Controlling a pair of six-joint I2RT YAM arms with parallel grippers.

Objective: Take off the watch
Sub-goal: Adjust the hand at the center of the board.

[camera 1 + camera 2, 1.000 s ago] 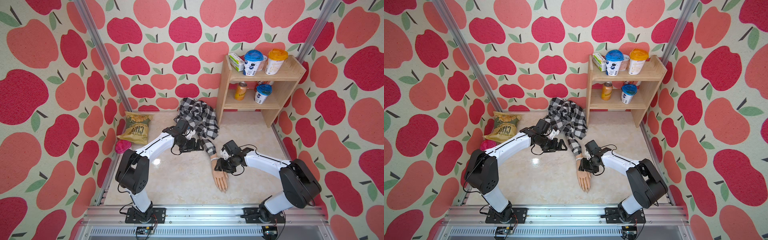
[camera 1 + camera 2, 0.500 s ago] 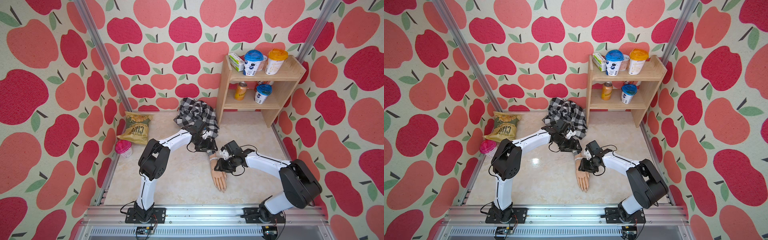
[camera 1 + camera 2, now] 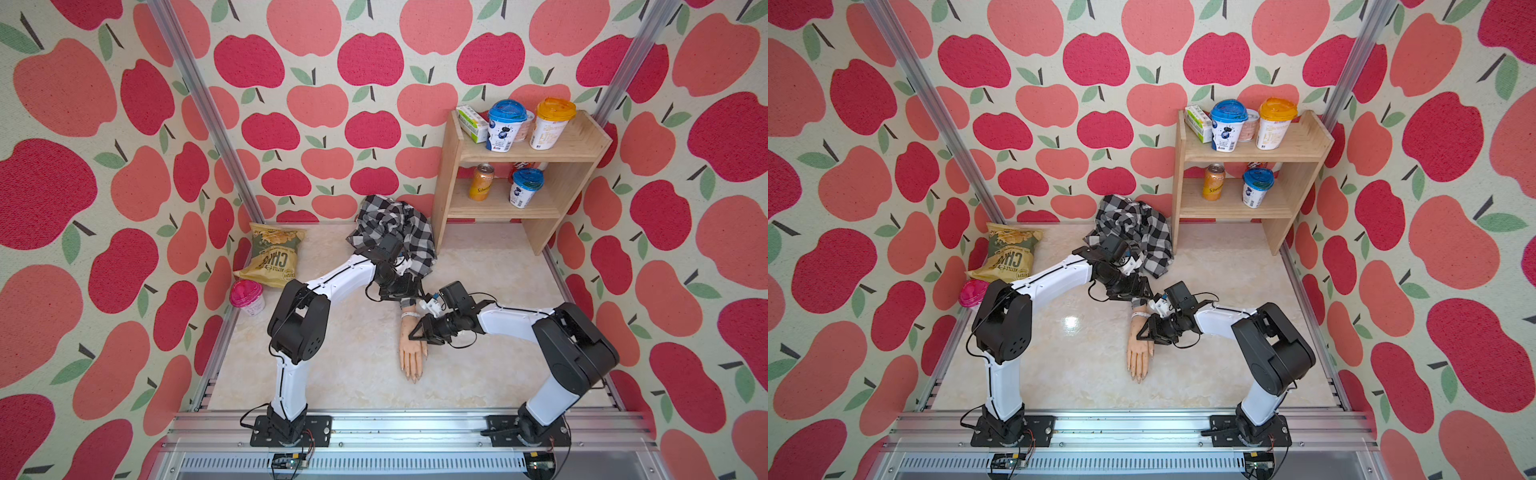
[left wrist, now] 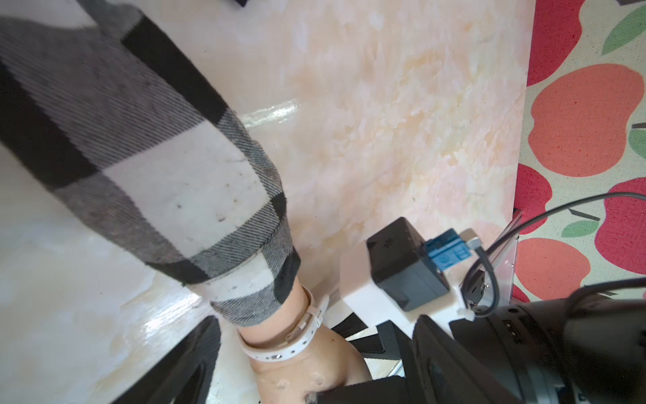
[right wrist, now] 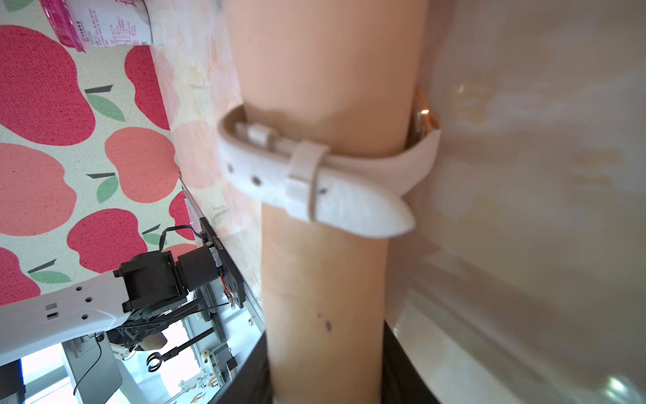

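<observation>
A mannequin hand (image 3: 411, 353) lies on the marble table, its forearm in a plaid sleeve (image 4: 167, 182). The watch (image 3: 409, 316) sits on its wrist. Its thin white strap (image 5: 314, 175) is buckled, and the rose-gold case (image 5: 424, 119) faces the tabletop. My left gripper (image 3: 407, 299) hangs open over the sleeve cuff, with its jaws on either side of the wrist (image 4: 314, 367). My right gripper (image 3: 417, 334) comes in from the right. It is shut on the mannequin hand just below the strap (image 5: 325, 377), with both jaws pressed against the skin.
The rest of the plaid shirt (image 3: 395, 224) is bunched at the back wall. A wooden shelf (image 3: 449, 187) with cups and a can stands at the back right. A chips bag (image 3: 272, 259) and a pink-lidded cup (image 3: 248, 295) sit at the left edge.
My left gripper has slid right along the sleeve to the cuff, and its elbow has swung inward. My right gripper's jaws have narrowed onto the mannequin hand.
</observation>
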